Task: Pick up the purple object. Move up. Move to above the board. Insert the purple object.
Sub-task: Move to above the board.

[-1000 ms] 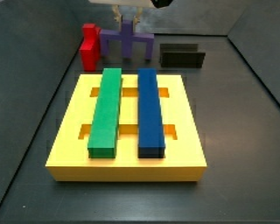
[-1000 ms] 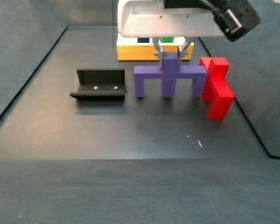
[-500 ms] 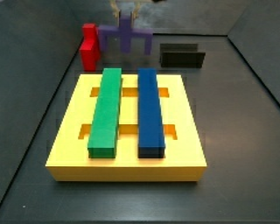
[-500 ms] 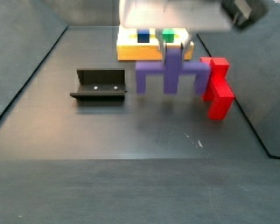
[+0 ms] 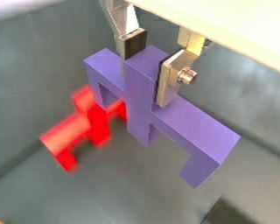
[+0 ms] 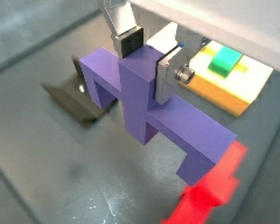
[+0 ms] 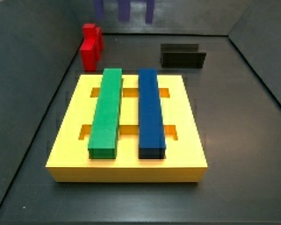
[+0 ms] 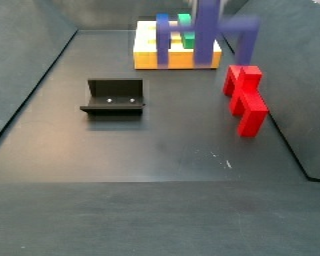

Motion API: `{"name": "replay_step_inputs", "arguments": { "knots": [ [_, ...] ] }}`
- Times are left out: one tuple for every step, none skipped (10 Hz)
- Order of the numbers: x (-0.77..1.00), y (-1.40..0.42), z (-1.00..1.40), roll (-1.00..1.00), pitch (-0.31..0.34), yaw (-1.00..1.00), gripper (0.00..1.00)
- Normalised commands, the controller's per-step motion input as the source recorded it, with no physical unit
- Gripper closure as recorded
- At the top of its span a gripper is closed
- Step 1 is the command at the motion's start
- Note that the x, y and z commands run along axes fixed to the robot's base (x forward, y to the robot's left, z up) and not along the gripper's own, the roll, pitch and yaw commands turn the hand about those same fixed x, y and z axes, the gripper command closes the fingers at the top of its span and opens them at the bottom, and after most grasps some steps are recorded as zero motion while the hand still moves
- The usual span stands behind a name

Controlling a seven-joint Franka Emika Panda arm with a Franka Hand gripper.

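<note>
Pinching the purple object (image 5: pixel 154 109) by its central stem, the gripper (image 5: pixel 157 59) holds it clear of the worktop (image 5: pixel 38 197) in both wrist views, above the red block (image 5: pixel 80 129). In a side view the purple object (image 8: pixel 211 27) hangs short of the yellow board (image 8: pixel 160 55), between the fixture (image 8: pixel 115 97) and the red block.

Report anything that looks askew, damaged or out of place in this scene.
Nothing stands out. The gripper holds the purple object squarely, off the floor; the red piece, fixture and board look undisturbed.
</note>
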Motion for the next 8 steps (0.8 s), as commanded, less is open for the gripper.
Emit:
{"name": "replay_step_inputs", "arguments": {
  "knots": [
    [0.00,0.01,1.40,-0.05,0.013,-0.01,1.00],
    [0.04,0.01,0.77,-0.07,0.063,-0.01,1.00],
    [0.05,0.01,0.40,-0.06,0.080,-0.01,1.00],
    [0.05,0.01,0.19,-0.06,0.059,-0.01,1.00],
    [0.18,-1.40,0.21,-0.11,0.119,0.12,1.00],
    [0.17,-1.40,0.20,-0.03,0.124,0.11,1.00],
    [0.18,-1.40,0.20,0.02,0.121,0.10,1.00],
    [0.19,-1.40,0.21,-0.04,0.099,0.04,1.00]
  ]
}}
